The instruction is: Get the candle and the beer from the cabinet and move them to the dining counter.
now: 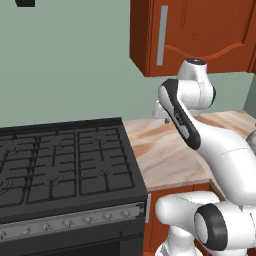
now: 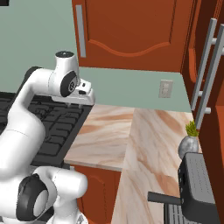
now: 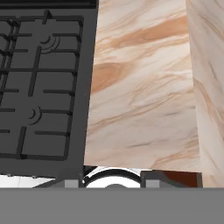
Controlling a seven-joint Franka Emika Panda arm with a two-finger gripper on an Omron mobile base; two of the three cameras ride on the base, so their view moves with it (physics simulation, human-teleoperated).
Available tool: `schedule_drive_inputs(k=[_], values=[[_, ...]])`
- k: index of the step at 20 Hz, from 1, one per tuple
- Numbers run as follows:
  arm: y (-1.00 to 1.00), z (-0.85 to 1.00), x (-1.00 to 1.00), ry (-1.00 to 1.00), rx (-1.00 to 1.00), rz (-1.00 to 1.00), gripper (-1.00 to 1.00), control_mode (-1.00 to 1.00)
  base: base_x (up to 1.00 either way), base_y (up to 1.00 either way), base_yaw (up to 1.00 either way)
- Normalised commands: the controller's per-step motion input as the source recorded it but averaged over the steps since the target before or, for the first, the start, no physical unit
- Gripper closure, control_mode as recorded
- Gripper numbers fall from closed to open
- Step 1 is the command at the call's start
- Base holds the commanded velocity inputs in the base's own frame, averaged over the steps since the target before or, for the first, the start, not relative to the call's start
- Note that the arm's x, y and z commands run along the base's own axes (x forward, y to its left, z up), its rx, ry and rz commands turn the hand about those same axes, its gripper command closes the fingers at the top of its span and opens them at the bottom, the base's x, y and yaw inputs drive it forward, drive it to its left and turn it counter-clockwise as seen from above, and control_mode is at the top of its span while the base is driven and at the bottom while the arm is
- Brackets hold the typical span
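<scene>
Beside the black gas stove [image 1: 60,160], the marble desk [image 2: 109,131] lay bare under the pincer [image 2: 85,94], whose spread I could not tell. Above, the reddish-brown cabinet [image 2: 131,30] was shut; candle and beer were unseen.

A pale green wall [image 1: 65,60] backs a black gas stove [image 1: 60,165] set beside a marble-veined worktop [image 2: 109,131], with a wall socket [image 2: 166,89] and a potted plant [image 2: 189,142] near the corner.
</scene>
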Motion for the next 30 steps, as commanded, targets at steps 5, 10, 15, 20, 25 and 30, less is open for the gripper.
schedule_drive_inputs(k=[5,10,15,20,25,30], values=[[-0.01,-0.03,-0.15,0.00,0.01,0.00,-1.00,-1.00,0.00,0.00,0.00],[-0.04,-0.03,-0.37,-0.37,0.05,-0.08,-1.00,-1.00,0.00,0.00,0.00],[0.00,0.10,-0.21,-0.69,0.02,-0.14,-1.00,-1.00,0.00,0.00,0.00],[0.00,0.28,-0.03,-0.43,0.09,-0.09,-1.00,-1.00,0.00,0.00,0.00],[0.01,0.32,0.00,-0.41,0.02,-0.09,-1.00,-1.00,0.00,0.00,0.00],[0.03,0.48,-0.02,-0.17,0.00,-0.11,-1.00,-1.00,0.00,0.00,0.00]])
